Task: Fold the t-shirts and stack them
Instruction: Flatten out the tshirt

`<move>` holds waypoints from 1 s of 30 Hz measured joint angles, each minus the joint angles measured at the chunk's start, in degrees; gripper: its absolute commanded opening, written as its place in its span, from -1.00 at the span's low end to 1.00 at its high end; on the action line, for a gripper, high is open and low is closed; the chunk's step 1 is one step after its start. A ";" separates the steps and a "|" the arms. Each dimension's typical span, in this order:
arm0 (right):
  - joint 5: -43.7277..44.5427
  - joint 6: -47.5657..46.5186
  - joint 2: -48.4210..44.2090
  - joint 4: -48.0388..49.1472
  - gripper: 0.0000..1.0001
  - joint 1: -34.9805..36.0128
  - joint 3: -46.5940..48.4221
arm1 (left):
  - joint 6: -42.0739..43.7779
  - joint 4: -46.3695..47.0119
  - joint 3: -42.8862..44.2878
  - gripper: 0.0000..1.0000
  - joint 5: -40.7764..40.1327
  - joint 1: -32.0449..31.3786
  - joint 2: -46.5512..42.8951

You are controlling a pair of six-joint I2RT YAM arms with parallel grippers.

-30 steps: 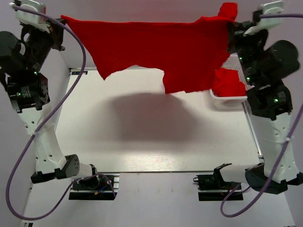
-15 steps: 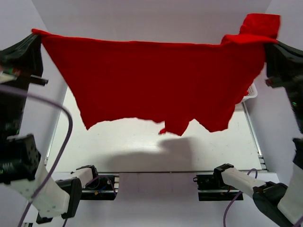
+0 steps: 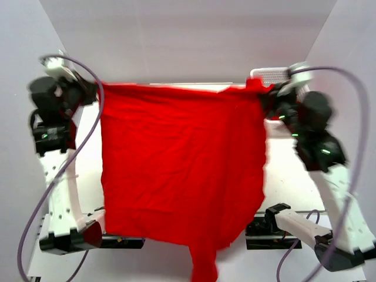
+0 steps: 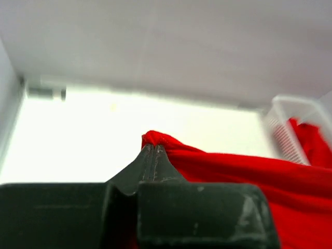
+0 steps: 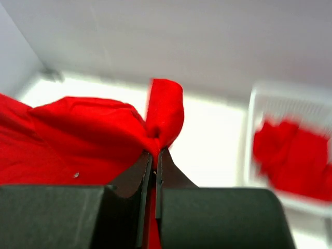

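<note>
A bright red t-shirt is spread between my two grippers and covers most of the table in the top view, its near edge hanging past the table's front. My left gripper is shut on its far left corner, seen in the left wrist view with the cloth bunched at the fingertips. My right gripper is shut on its far right corner, seen in the right wrist view with a fold of cloth sticking up between the jaws. More red t-shirt cloth lies in the basket.
A white lattice basket stands at the far right of the table, also in the right wrist view and the left wrist view. White walls close in the back and sides. The white table shows right of the shirt.
Both grippers have swung the held shirt from high near the camera down, and the cloth now hangs above the table.
</note>
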 measured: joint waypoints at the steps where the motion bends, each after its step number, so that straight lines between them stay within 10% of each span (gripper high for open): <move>1: 0.39 1.03 0.50 0.57 -1.00 0.02 -4.76 | -0.17 0.17 -4.70 -1.00 -0.59 0.15 0.37; 12: 1.51 4.98 9.62 13.77 -1.00 0.00 -31.69 | -0.72 13.29 -37.64 -1.00 -1.62 0.02 8.72; 20: 1.55 3.89 34.67 29.27 -1.00 -0.02 -29.83 | 0.52 21.57 -31.89 -1.00 -4.79 0.00 32.04; 30: 2.19 0.24 60.22 32.94 -1.00 -0.15 -3.08 | -0.33 29.27 -13.07 -1.00 -3.78 -0.42 52.63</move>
